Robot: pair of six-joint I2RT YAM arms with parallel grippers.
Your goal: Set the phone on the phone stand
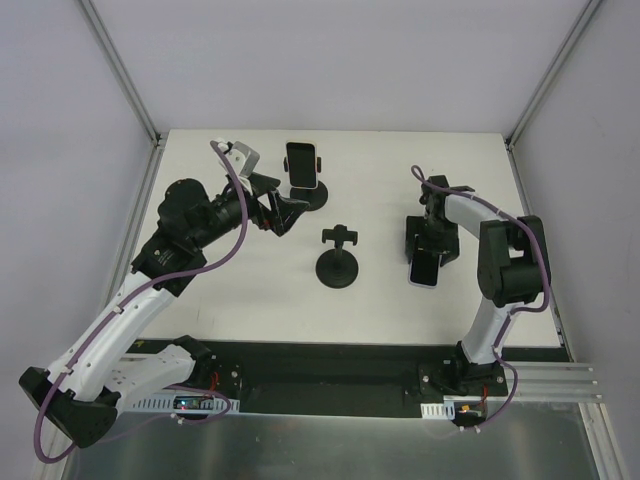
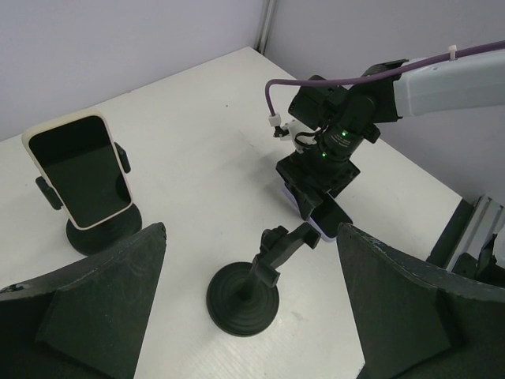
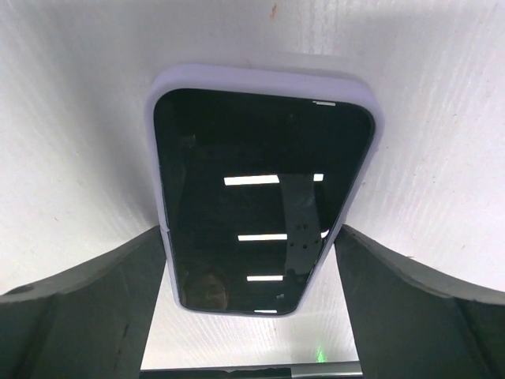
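Observation:
A phone [image 3: 260,197] in a lavender case lies screen up at the right of the white table, also seen in the top view [image 1: 424,272]. My right gripper [image 1: 426,252] points down over it, with both fingers [image 3: 95,300] against its long edges. In the left wrist view the phone [image 2: 327,219] pokes out under that gripper. The empty black phone stand [image 1: 338,262] is at table centre, left of the phone. My left gripper [image 1: 284,214] is open and empty, hovering above and behind the stand [image 2: 245,296].
A second black stand [image 1: 310,195] at the back holds a white-cased phone [image 1: 302,165], close to my left gripper; it shows in the left wrist view [image 2: 79,170]. The table [image 1: 230,290] is walled at the back and both sides.

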